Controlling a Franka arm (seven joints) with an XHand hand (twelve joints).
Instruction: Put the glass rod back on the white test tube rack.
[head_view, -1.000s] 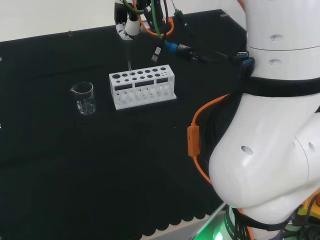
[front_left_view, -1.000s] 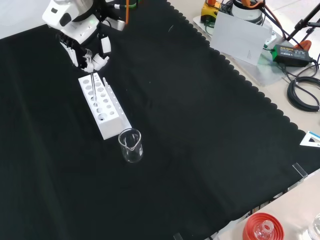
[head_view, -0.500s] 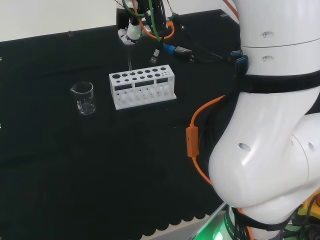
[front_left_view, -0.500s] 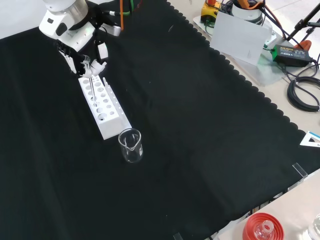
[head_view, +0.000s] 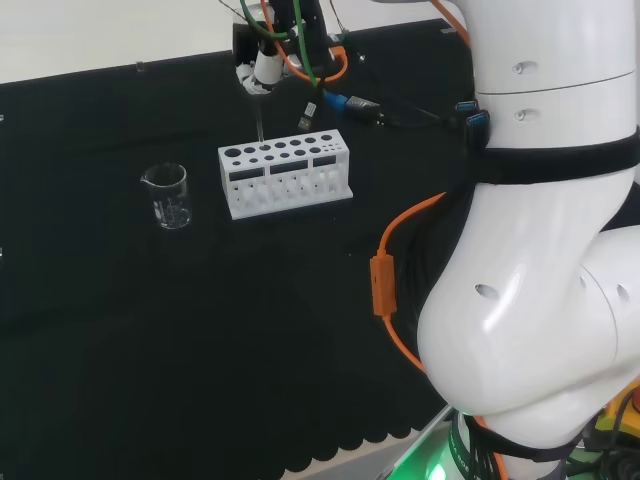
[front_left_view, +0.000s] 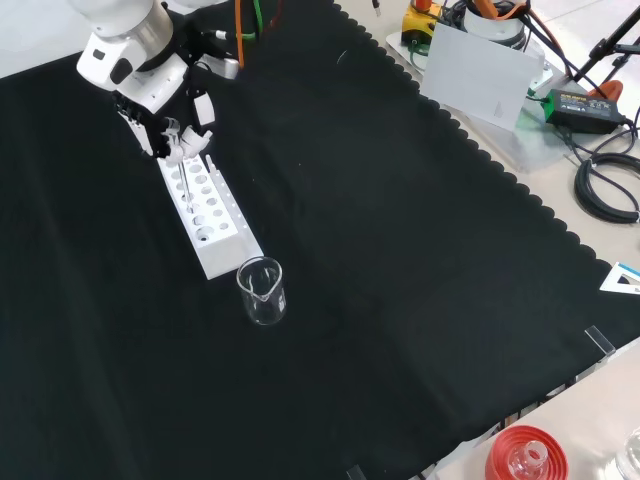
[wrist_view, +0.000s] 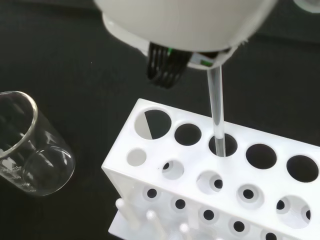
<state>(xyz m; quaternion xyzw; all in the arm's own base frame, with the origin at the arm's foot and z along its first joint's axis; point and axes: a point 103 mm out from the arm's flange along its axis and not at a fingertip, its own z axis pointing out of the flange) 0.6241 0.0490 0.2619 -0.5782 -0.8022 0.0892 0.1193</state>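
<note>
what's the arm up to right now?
The hand holds a glass rod upright over the white test tube rack. In the wrist view the rod's lower end sits in one of the rack's top holes, so it is partly in but not yet let go. A clear beaker stands apart on the black cloth, to the rack's left in the head view.
</note>
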